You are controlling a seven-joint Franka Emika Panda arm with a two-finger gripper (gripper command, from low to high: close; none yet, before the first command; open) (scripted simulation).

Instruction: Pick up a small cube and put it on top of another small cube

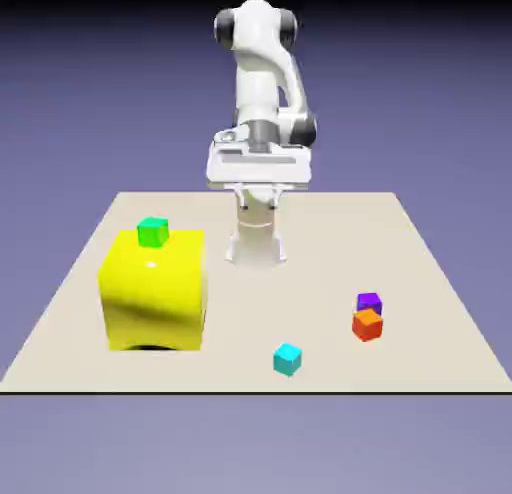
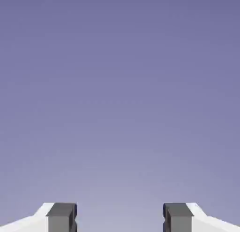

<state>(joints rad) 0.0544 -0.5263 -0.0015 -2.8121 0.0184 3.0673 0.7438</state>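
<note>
A pale beige table (image 1: 420, 252) is seen as a flat slab, its near edge drawn as a dark line across the lower part of the exterior view. It is surrounded on every side by a plain blue-violet backdrop (image 1: 90, 92), which is darkened almost to black along the top edge. No walls, windows or lamps can be made out. The hand view is filled by the same backdrop, paler toward the bottom.
</note>
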